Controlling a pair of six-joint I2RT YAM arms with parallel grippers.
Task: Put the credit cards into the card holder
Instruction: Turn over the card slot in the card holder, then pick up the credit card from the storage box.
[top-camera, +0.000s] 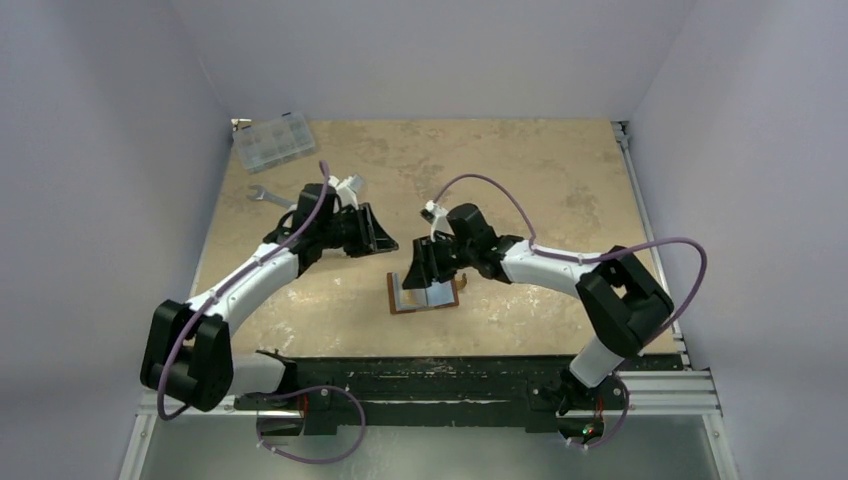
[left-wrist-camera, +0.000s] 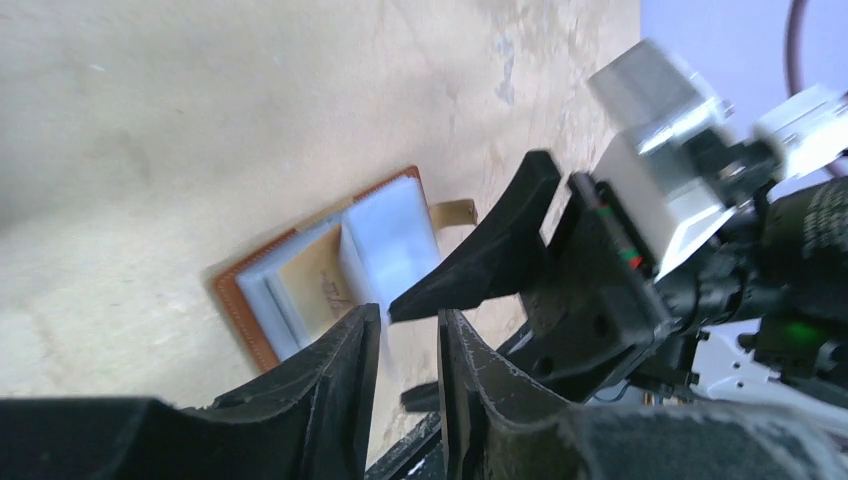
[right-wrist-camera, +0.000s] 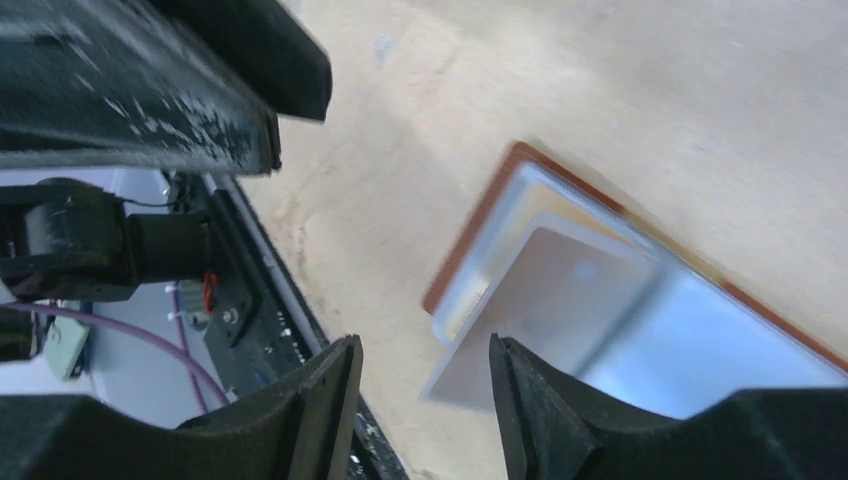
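Observation:
The brown card holder lies open on the table near the front edge. In the left wrist view the card holder shows an orange-yellow credit card on one side and a light blue sleeve page on the other. The right wrist view shows a pale sleeve page of the holder standing partly lifted. My right gripper hovers just above the holder, open and holding nothing. My left gripper stands a little up and left of it, its jaws slightly apart with nothing between them.
A clear compartmented box sits at the back left corner, with a silver wrench in front of it beside my left arm. A black rail runs along the near table edge.

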